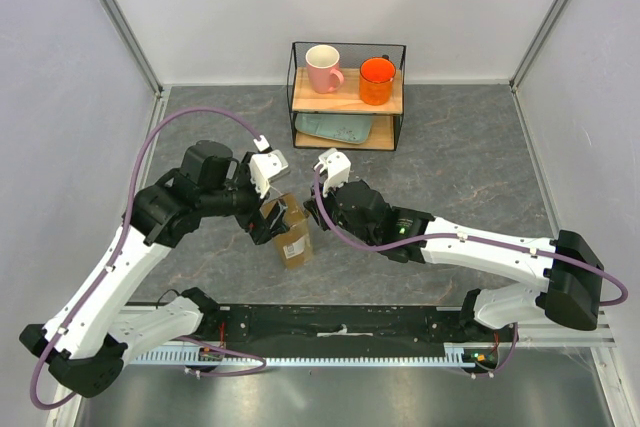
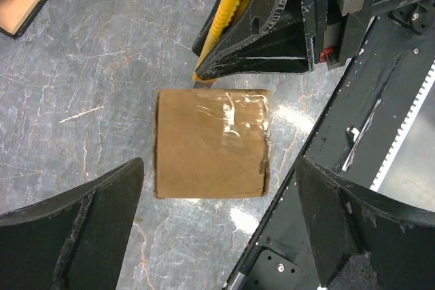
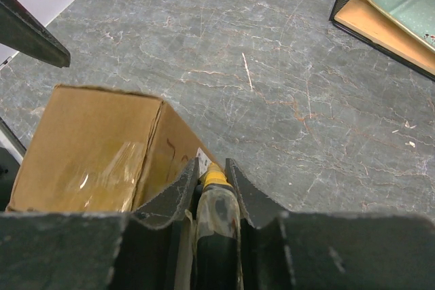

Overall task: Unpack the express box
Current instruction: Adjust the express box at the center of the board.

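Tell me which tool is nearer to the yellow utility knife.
Right. The right tool is shut on the yellow utility knife, whose tip is at the edge of the express box. The left tool hangs open above the express box, not touching the knife.

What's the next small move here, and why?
Probably close the left gripper on the express box to steady it: its jaws stand open on either side, while the right gripper holds the yellow knife, tip at the taped edge.
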`<action>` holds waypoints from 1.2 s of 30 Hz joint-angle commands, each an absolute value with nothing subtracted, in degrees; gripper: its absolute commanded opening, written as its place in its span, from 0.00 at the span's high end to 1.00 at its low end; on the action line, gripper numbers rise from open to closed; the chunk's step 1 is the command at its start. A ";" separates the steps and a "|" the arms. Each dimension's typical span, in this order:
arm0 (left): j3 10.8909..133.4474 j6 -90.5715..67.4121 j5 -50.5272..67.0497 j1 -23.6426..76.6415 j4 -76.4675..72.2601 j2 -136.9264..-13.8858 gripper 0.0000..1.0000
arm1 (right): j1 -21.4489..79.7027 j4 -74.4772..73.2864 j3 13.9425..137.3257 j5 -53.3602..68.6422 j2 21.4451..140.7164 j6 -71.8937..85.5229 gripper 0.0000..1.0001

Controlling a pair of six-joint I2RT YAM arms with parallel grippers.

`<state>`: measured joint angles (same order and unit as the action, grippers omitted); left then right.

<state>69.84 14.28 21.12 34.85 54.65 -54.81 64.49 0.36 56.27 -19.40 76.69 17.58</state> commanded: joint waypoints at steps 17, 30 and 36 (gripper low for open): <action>66.36 16.26 20.04 34.98 53.62 -54.49 0.00 | 64.42 2.46 55.81 -19.77 76.11 17.84 1.00; 64.51 16.26 19.51 35.42 51.68 -54.84 0.00 | 64.34 2.99 55.63 -19.51 76.38 18.02 1.00; 64.42 17.14 19.42 35.86 51.24 -56.07 0.00 | 64.34 3.43 55.28 -19.25 76.38 18.46 1.00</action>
